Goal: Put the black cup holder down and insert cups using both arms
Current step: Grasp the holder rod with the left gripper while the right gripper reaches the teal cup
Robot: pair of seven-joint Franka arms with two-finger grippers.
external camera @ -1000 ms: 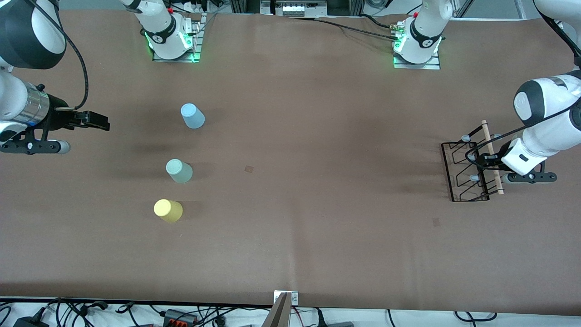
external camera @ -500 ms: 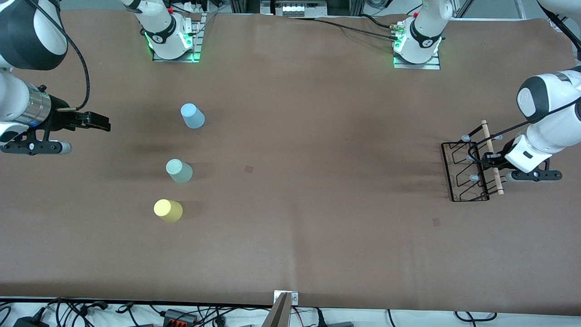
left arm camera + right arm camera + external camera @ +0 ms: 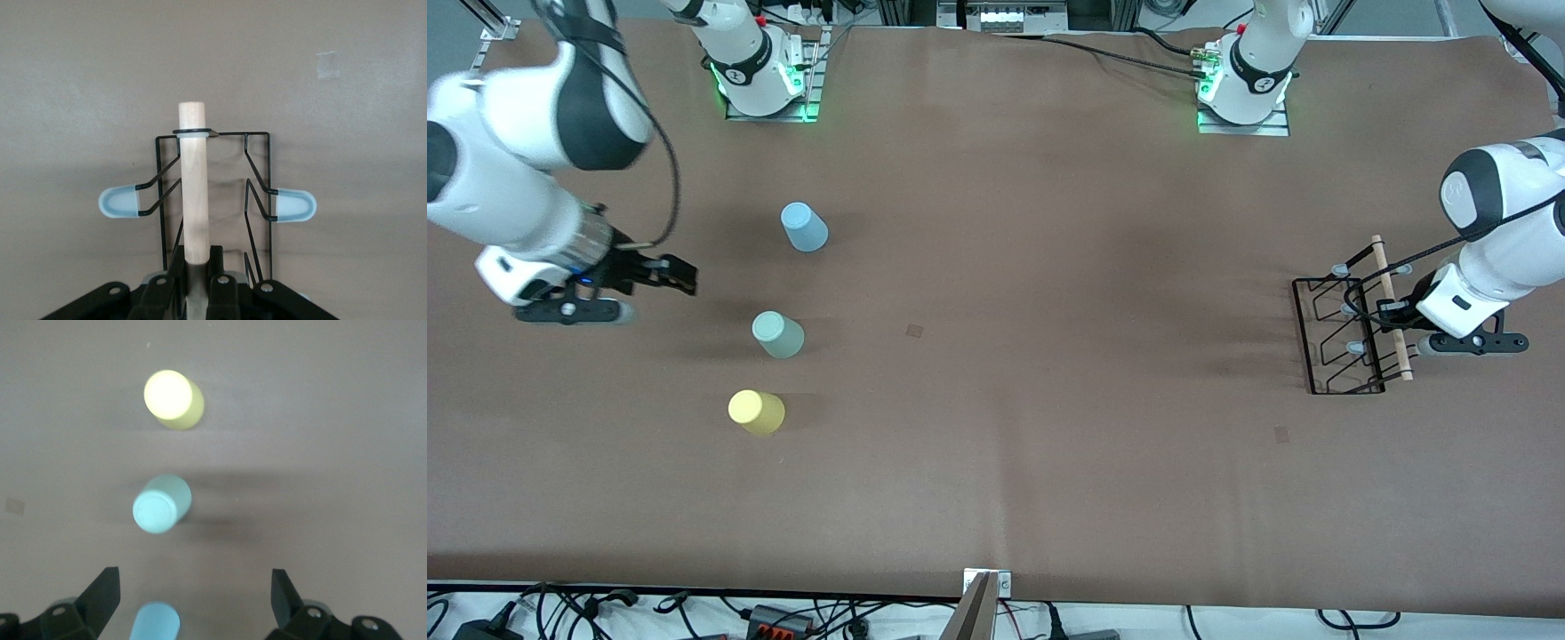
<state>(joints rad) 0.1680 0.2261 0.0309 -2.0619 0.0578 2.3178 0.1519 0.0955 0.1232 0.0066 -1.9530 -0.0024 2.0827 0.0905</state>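
Brown table (image 3: 1049,222) is holding everything. Nearest the front camera, the yellow cup (image 3: 756,412) is standing upside down, then the green cup (image 3: 777,334), then the blue cup (image 3: 804,227) — a row toward the right arm's end. The right gripper (image 3: 680,276) is hanging over the table beside the green and blue cups, fingers spread wide. At the left arm's end, the rack (image 3: 1343,336) is sitting on the table — the left gripper (image 3: 1387,313) is squeezing its wooden handle (image 3: 195,180).
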